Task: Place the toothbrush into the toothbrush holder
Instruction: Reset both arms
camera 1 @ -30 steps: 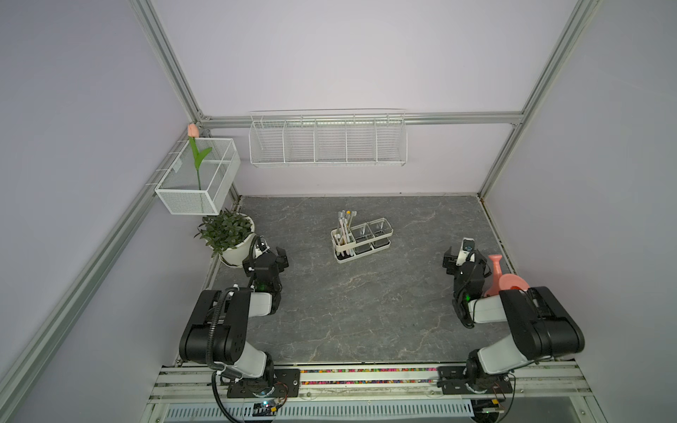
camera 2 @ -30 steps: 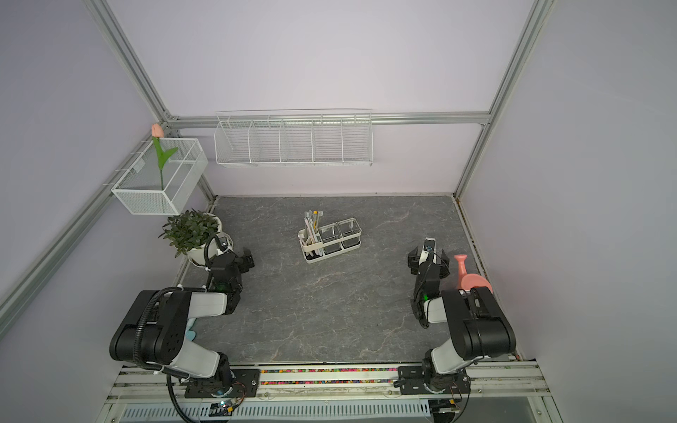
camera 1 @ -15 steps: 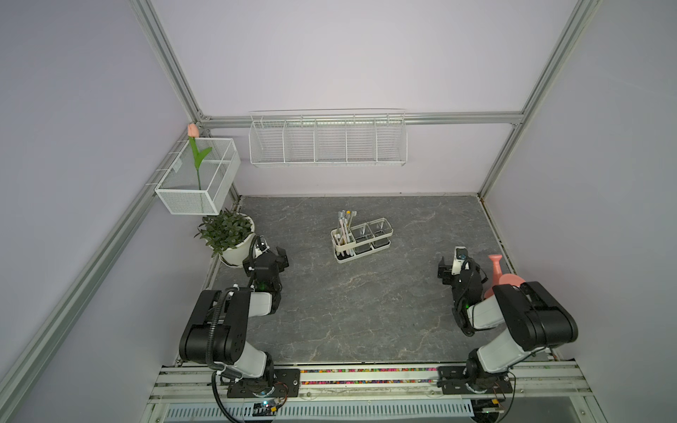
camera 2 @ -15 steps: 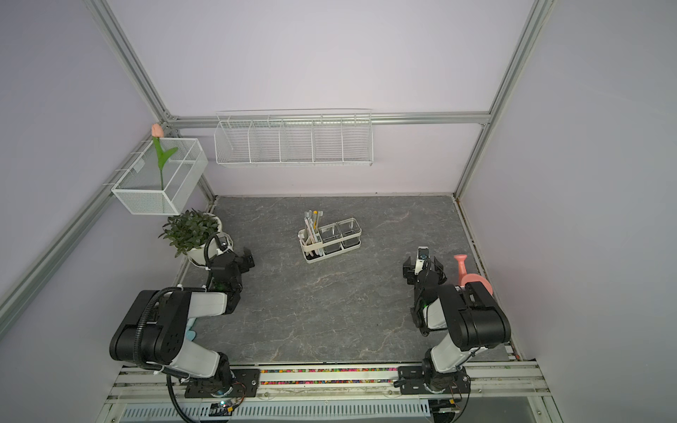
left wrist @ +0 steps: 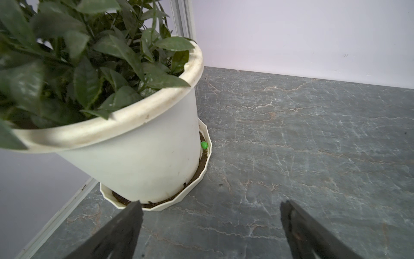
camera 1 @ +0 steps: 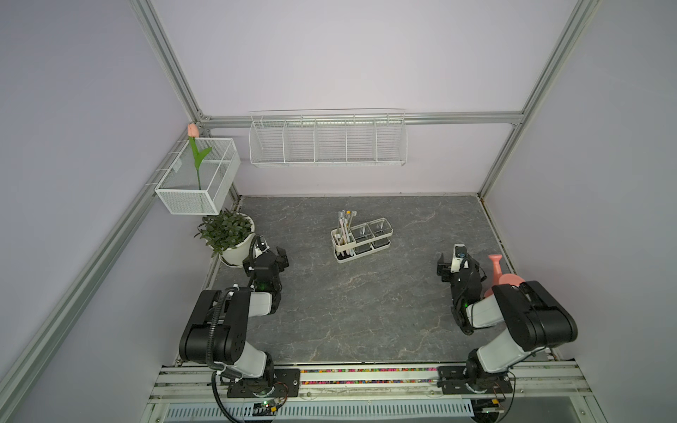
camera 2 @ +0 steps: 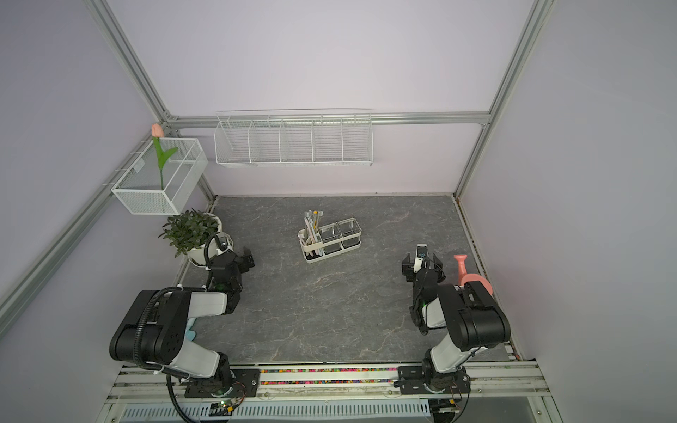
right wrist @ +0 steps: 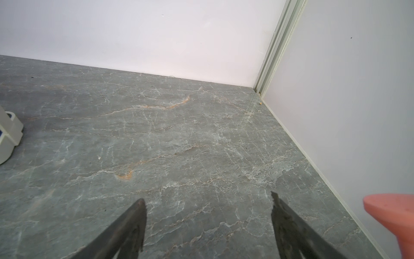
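Note:
The toothbrush holder [camera 1: 339, 252] [camera 2: 307, 252], a cream caddy with two clear cups, stands mid-table in both top views. Several toothbrushes [camera 1: 344, 219] [camera 2: 312, 219] stand upright in its white end compartment. One corner of the holder [right wrist: 9, 134] shows in the right wrist view. My left gripper [camera 1: 271, 256] [camera 2: 243, 258] [left wrist: 210, 203] is open and empty, low beside the plant pot. My right gripper [camera 1: 458, 269] [camera 2: 421, 269] [right wrist: 208, 197] is open and empty, right of the holder and well apart from it.
A white plant pot [camera 1: 234, 252] [left wrist: 145, 157] on a saucer sits by the left gripper. A pink watering can [camera 1: 503, 278] [right wrist: 392, 210] stands by the right wall. Wire baskets [camera 1: 328, 143] hang on the walls. A pale blue thing [camera 2: 190, 331] lies mostly hidden under the left arm.
The right arm has drawn its open gripper back toward the table's front. The left arm has not moved.

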`<state>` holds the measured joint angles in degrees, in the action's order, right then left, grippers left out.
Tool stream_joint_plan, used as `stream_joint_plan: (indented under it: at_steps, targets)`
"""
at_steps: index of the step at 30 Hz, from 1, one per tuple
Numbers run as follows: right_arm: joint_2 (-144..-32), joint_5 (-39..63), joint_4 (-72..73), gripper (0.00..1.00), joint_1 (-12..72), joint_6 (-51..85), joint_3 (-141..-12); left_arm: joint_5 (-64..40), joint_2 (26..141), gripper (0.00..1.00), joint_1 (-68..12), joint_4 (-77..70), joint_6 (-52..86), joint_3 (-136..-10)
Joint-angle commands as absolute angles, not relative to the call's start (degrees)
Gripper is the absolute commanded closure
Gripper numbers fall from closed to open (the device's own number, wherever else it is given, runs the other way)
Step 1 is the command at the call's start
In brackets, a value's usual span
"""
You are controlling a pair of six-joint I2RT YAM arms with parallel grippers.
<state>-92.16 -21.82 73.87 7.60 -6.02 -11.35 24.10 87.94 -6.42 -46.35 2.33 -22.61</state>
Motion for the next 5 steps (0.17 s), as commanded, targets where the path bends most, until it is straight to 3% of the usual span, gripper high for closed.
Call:
stream_joint_plan:
  at_steps: [1,5]
  targets:
    - [-91.2,-23.4,71.7,0.11,7.6,-5.8,-13.4,23.9,87.0,0.01,-6.4,-46.2,2.9,-23.8]
    - [-90.5,-23.4,68.3,0.11,6.9,-4.8,-14.8,23.8,87.0,0.01,-6.3,-45.9,3.0,-24.0]
